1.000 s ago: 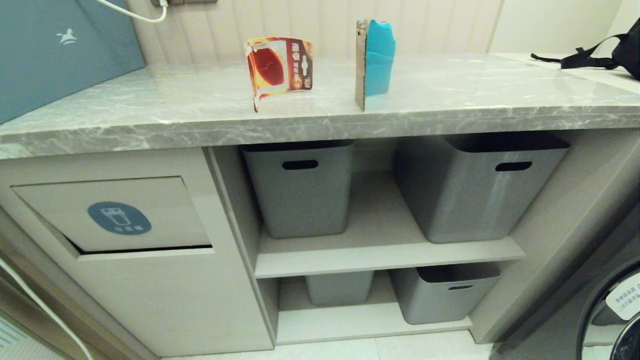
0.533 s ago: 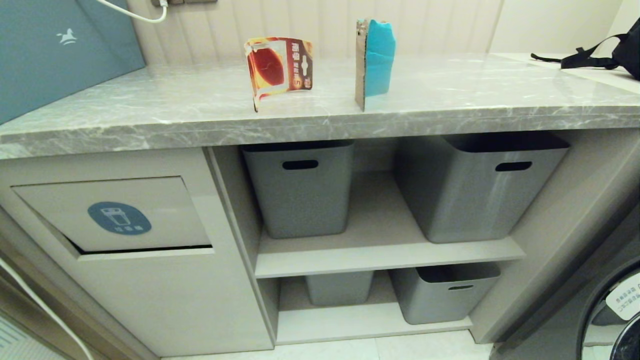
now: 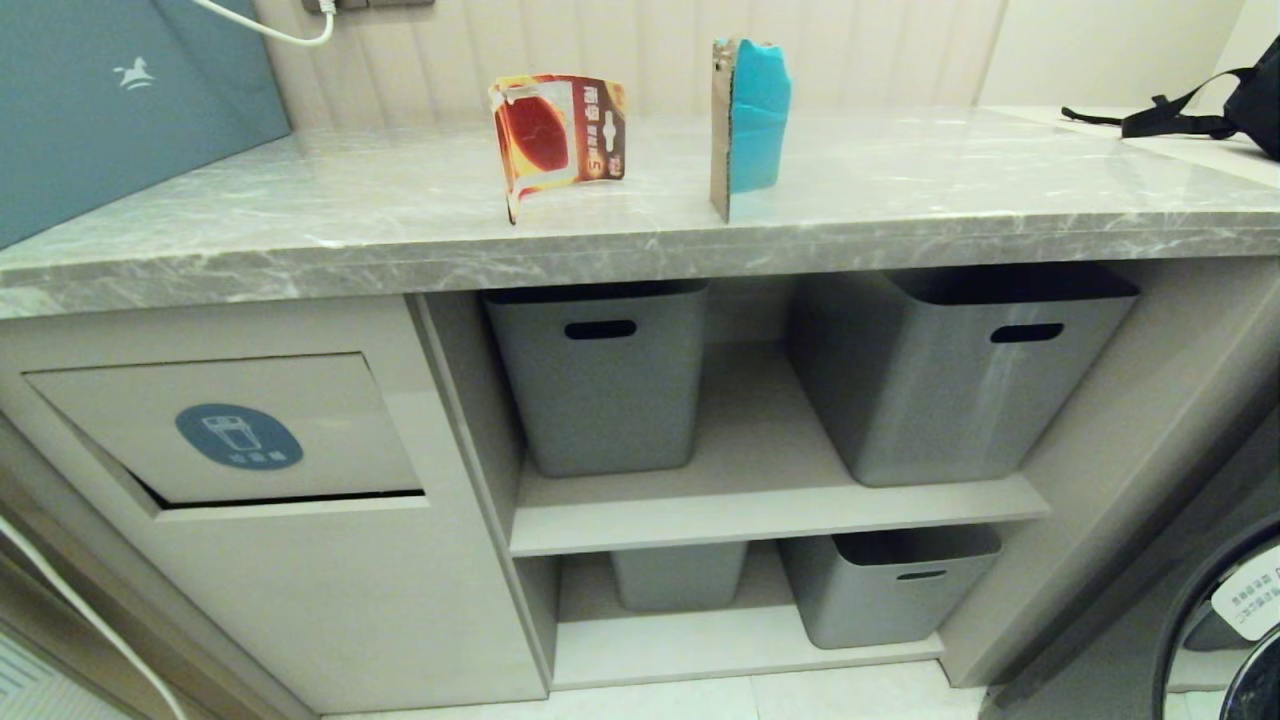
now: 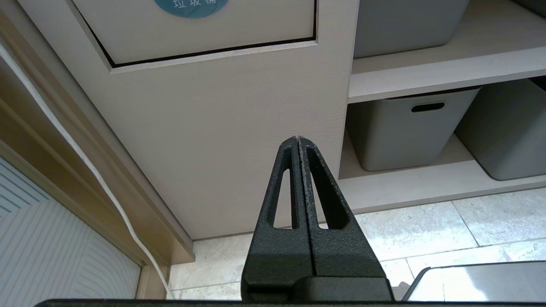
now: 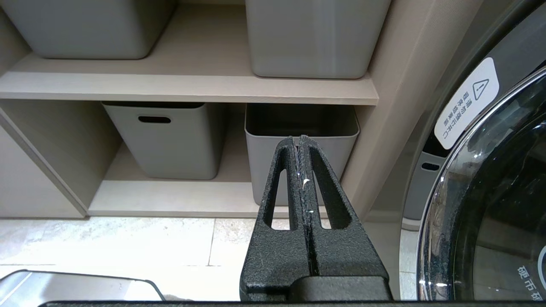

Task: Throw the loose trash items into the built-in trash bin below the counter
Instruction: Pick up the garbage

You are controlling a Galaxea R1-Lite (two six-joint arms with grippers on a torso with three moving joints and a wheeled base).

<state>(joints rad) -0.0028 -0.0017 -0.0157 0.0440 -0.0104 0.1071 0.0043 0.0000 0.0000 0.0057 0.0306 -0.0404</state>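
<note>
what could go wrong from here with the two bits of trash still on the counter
1. The bent red-orange blister card and the folded teal-and-brown cardboard piece both stand on edge on the counter; a nudge during approach would likely tip them or push them back toward the wall.
2. The trash bin flap shows only a narrow dark gap at its lower edge, so an item may catch on it unless it is pushed in.
3. Both end effectors, left and right, sit shut and low by the floor, far below the trash.

Left end effector (image 4: 297, 140) and right end effector (image 5: 298, 140) (both empty) pressed closed.
</note>
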